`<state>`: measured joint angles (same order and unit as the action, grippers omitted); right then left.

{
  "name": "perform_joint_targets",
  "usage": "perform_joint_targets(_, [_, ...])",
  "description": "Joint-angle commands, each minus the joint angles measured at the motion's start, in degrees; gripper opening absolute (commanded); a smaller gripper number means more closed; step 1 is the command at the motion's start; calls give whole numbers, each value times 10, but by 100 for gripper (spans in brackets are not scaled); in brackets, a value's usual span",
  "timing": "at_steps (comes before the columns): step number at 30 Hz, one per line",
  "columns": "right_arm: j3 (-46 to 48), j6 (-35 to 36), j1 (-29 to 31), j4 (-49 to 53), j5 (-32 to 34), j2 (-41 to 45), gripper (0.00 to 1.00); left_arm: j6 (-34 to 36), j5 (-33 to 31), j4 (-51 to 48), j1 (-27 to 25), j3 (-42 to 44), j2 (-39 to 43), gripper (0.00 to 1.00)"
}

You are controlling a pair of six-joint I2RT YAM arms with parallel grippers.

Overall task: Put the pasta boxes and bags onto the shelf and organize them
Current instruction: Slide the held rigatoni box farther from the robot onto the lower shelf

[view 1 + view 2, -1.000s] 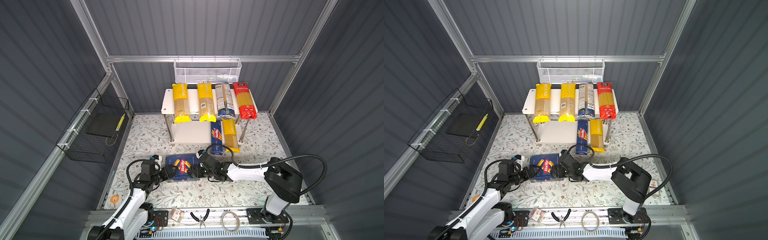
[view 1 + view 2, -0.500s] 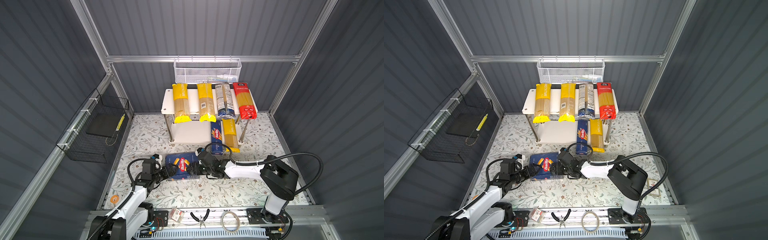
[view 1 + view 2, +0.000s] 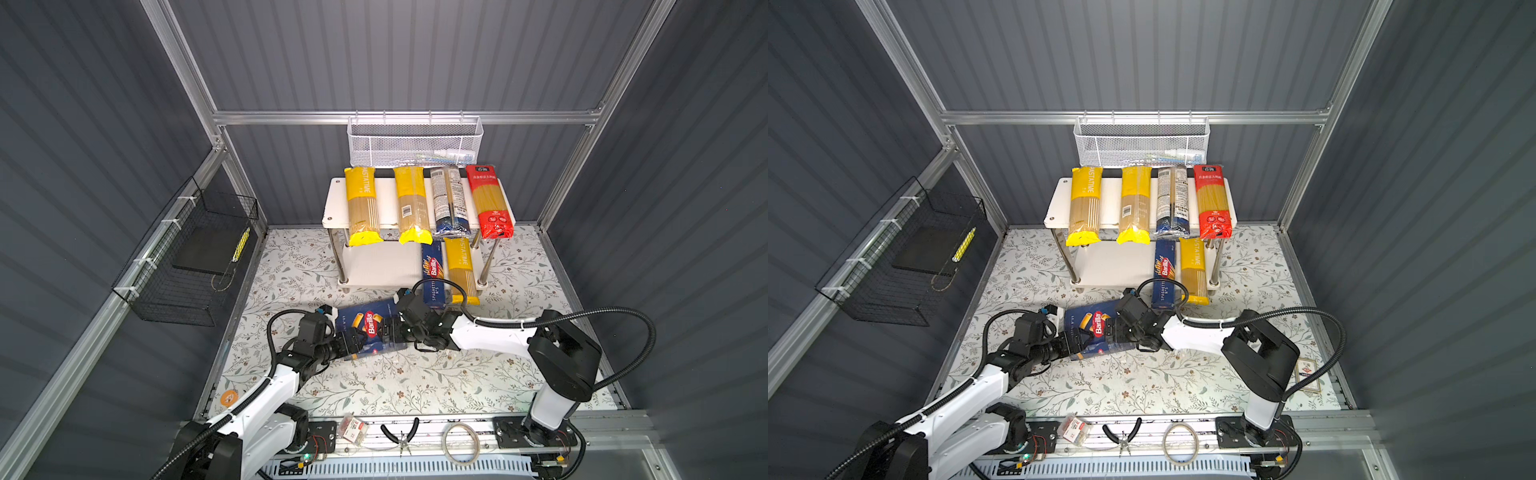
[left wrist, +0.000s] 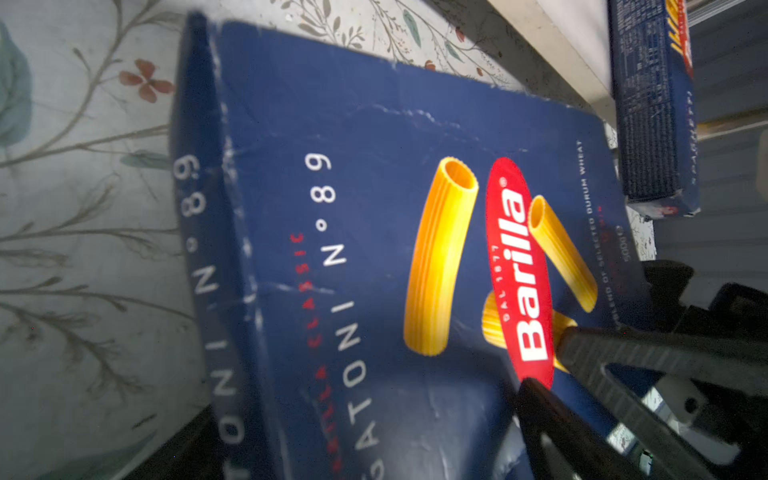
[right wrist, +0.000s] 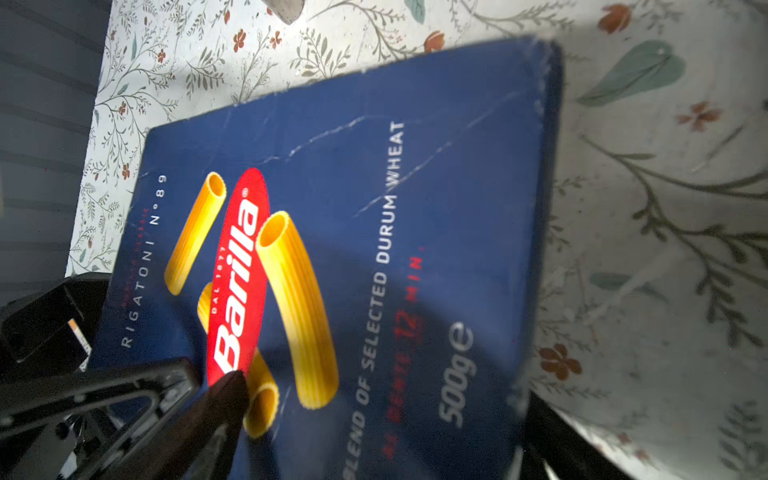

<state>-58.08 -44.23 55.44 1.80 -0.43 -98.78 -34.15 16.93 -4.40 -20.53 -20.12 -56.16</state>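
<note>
While a row of 4 spaghetti bags [image 3: 409,199] is laid across the top tier of the shelf [image 3: 385,195], and a Barilla spaghetti box [image 3: 432,270] and a yellow Pastatime bag [image 3: 459,266] are lodged below, 1 item is left on the floral mat [image 3: 374,386]. The left gripper [image 3: 353,345], the Barilla rigatoni box [image 3: 368,320] and the right gripper [image 3: 392,332] are met there; both jaws are closed on the box, with its ends clamped.

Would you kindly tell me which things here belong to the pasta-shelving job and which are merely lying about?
For the job:
- shelf
- Barilla rigatoni box
- Barilla spaghetti box
- yellow spaghetti bags
- blue spaghetti bag
- red spaghetti bag

Lying about:
- pliers
- cable coil
- small packet
- white mesh basket
- black wire basket
</note>
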Motion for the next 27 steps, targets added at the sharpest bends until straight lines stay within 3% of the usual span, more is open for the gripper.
perform_joint_targets(1, [-29, 19, 22, -70, -49, 33, 92, 8, 86, 59, -21, -67, 6, 99])
perform_joint_targets(27, [-66, 59, 17, -42, -9, 69, 92, 58, 78, 43, -34, -185, -46, 99])
